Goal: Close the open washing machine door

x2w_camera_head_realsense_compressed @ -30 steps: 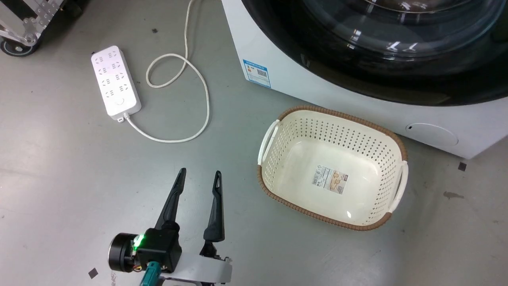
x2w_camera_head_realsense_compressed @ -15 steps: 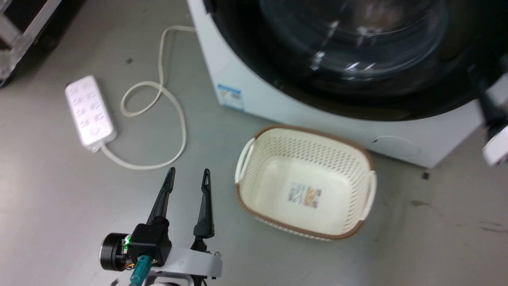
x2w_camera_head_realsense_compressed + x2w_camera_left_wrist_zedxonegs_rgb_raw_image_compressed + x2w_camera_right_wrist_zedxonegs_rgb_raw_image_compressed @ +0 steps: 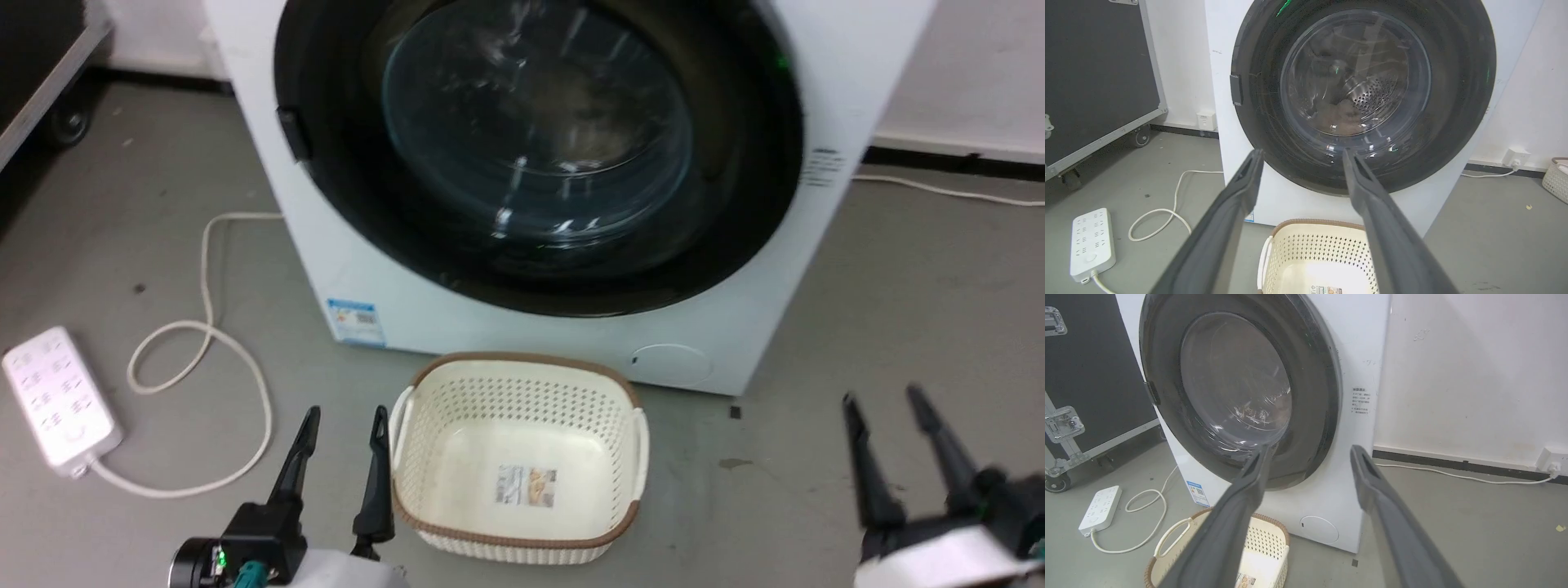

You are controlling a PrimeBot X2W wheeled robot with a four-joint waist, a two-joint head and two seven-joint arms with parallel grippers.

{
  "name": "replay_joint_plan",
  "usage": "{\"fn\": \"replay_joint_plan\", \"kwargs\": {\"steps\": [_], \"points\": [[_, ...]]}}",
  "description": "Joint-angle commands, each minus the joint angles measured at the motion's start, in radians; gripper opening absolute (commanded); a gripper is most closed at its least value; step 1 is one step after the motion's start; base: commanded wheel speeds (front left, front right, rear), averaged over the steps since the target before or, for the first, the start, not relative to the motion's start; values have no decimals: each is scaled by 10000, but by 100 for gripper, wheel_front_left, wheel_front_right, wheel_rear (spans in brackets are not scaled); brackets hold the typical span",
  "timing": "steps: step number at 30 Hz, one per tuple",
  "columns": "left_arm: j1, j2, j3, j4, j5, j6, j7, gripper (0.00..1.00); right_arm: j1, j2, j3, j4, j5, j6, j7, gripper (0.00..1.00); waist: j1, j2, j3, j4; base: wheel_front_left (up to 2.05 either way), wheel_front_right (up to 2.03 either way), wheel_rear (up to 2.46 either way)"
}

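The white washing machine [image 3: 392, 302] stands ahead of me, its blue label sticker [image 3: 354, 320] low on the left. Its round door [image 3: 735, 204], with a glossy black rim and a clear glass bowl, lies flat against the front and looks shut, with the handle notch on the rim's left. The door [image 3: 1453, 81] and the steel drum behind the glass show in the left wrist view, and the door [image 3: 1314, 396] sits flush in the right wrist view. My left gripper [image 3: 344, 416] [image 3: 1302, 153] is open and empty, low beside the basket. My right gripper [image 3: 882, 398] [image 3: 1311, 450] is open and empty, well short of the machine.
A cream perforated basket [image 3: 522, 359] sits on the floor right before the machine. A white power strip [image 3: 57, 400] and its looped cable [image 3: 204, 343] lie at the left. A black wheeled case [image 3: 1094, 73] stands far left. A wall cable [image 3: 1453, 473] runs at the right.
The head camera has swung up, so the whole picture shifted and most of the door is in view. The right gripper has come into the lower right. Left gripper stays open.
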Motion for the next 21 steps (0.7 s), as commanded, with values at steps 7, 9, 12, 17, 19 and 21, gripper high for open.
{"fn": "replay_joint_plan", "kwargs": {"steps": [7, 9, 12, 17, 19, 21], "points": [[216, 9, 220, 298, 166, -286, -43, 100, 992, 867, -451, -312, -1092, -6, -41, 100, 3, 0, -306, -557, 0, 0, 0], [223, 9, 186, 374, 164, -308, -43, 100, 1100, 973, -498, -309, -1191, -6, -41, 100, 3, 0, -326, -609, 0, 0, 0], [228, 9, 138, 570, 87, -360, -43, 100, 1158, 1064, -548, -307, -1267, -6, -41, 100, 3, 0, -339, -640, 0, 0, 0], [141, 0, 141, 602, 105, -341, 22, 0, 1032, 1019, -539, -262, -1251, 2, 15, 0, 3, 0, -340, -645, 0, 0, 0], [135, 0, 152, 588, 122, -340, 56, 0, 1019, 1021, -529, -268, -1261, 2, 48, 0, 3, 0, -341, -646, 0, 0, 0], [129, 0, 167, 573, 143, -338, 97, 0, 1004, 1025, -517, -277, -1275, 2, 89, 0, 3, 0, -343, -647, 0, 0, 0]]}}
